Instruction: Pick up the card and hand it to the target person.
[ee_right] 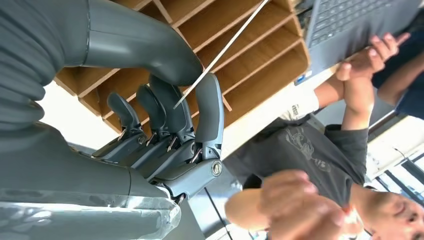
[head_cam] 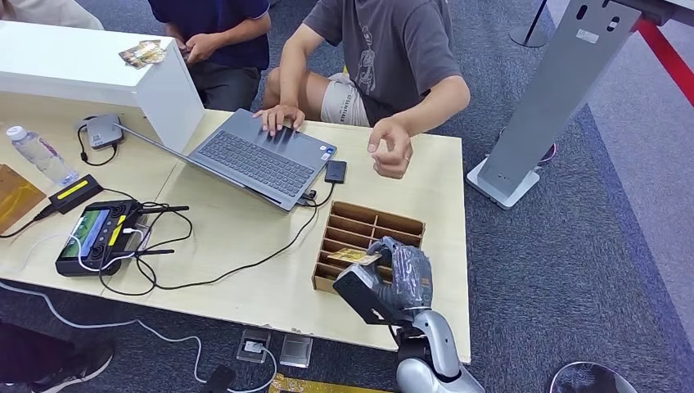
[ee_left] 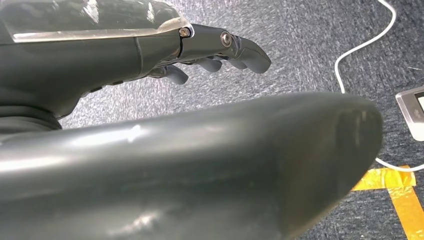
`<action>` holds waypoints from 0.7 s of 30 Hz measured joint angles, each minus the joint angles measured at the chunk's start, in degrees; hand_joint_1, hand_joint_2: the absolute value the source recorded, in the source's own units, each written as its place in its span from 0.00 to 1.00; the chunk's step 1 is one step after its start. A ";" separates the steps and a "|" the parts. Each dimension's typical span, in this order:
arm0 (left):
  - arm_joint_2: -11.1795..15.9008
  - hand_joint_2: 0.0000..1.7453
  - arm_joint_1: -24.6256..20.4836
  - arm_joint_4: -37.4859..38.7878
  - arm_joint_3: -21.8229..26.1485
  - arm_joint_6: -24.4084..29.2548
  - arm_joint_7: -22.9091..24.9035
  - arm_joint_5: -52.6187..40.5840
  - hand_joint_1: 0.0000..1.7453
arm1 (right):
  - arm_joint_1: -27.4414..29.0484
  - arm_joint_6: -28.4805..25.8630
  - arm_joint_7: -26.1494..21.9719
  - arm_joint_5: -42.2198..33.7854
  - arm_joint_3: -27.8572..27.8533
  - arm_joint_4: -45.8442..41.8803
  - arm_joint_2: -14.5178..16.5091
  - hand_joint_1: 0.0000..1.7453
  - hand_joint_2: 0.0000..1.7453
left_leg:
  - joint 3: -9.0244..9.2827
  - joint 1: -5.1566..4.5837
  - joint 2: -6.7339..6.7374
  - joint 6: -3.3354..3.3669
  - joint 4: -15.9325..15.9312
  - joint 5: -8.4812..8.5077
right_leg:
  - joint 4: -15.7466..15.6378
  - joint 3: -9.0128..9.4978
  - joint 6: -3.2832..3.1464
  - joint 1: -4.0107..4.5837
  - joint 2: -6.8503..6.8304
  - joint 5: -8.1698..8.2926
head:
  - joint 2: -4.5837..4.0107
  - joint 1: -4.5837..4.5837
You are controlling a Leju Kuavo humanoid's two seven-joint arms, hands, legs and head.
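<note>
Here my right hand (head_cam: 398, 274) pinches the card (head_cam: 353, 255) above the wooden rack (head_cam: 401, 221); its wrist camera shows the card (ee_right: 222, 51) edge-on, thin and pale. My left hand (ee_left: 220, 50) hangs empty, fingers loosely extended.

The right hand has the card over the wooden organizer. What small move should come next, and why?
Probably carry the card up and forward toward the person's raised hand. The right hand already pinches it between thumb and fingers above the wooden organizer, and that hand is held loosely curled just beyond the box.
</note>
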 joint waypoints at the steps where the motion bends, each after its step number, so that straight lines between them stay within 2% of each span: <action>1: 0.00 0.00 0.00 0.00 -0.02 -0.01 -0.03 0.01 0.00 | -0.02 0.01 -0.44 -1.63 -0.21 -0.48 -0.11 0.84 1.00 | 0.00 0.00 0.00 0.00 0.00 0.00 | 0.00 0.00 0.00 0.00 0.00 0.00 | 0.00 -0.01; 5: 0.01 0.00 0.00 0.00 -0.08 -0.05 -0.09 0.09 0.00 | -0.47 -0.58 -1.69 -6.35 -1.44 -2.22 -0.68 0.84 1.00 | 0.00 0.00 0.00 0.00 0.00 0.00 | 0.00 0.00 0.00 0.00 0.00 0.00 | 0.00 0.00; 11: 0.04 0.00 0.00 0.00 -0.41 -0.17 -0.10 0.02 0.00 | -3.21 -5.65 -2.32 -6.48 -4.58 -3.54 -1.74 0.82 1.00 | 0.00 0.00 0.00 0.00 0.02 0.00 | 0.00 0.00 0.01 0.00 0.00 0.01 | 0.00 0.01; 16: 0.18 0.00 -0.02 0.00 -1.11 -0.44 -0.05 -0.55 0.00 | -5.99 -7.41 0.67 2.90 -8.66 -4.22 -2.62 0.78 1.00 | 0.00 0.00 0.00 0.00 0.05 0.00 | 0.00 0.00 0.01 0.00 0.00 0.02 | 0.00 0.00; 21: 0.28 0.00 -0.07 0.00 -1.93 -0.75 0.00 -1.07 0.00 | -8.43 -7.46 4.67 11.71 -13.30 -4.09 -3.38 0.85 1.00 | -0.02 0.00 0.00 0.00 0.05 0.00 | 0.00 -0.01 0.01 0.00 0.00 0.02 | 0.00 0.01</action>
